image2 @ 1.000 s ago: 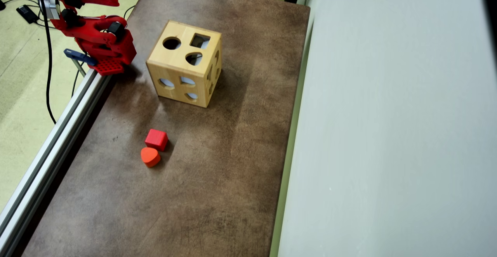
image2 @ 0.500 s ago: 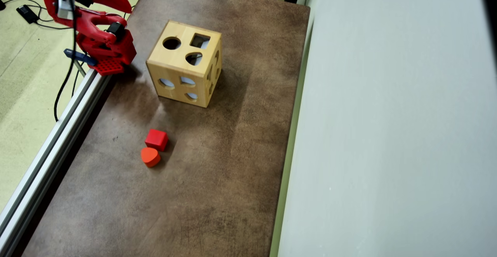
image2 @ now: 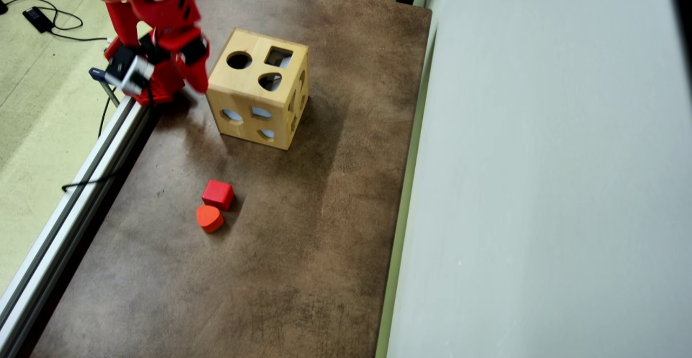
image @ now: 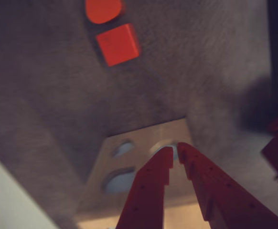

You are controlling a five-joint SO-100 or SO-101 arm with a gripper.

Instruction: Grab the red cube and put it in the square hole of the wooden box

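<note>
Red cube (image2: 218, 194) flat on the brown table (image2: 303, 250), touching or just beside an orange rounded-triangle block (image2: 209, 218), well apart from the wooden box (image2: 258, 88). Box upright, round, square and rounded-triangle holes in its top face. Red gripper (image2: 195, 79) up at the box's left edge in the overhead view, blurred there. In the wrist view, gripper (image: 176, 151) over the box (image: 144, 171), jaws nearly together, only a narrow gap at the tips, nothing held. Cube (image: 118, 44) and rounded triangle near the top of that view
</note>
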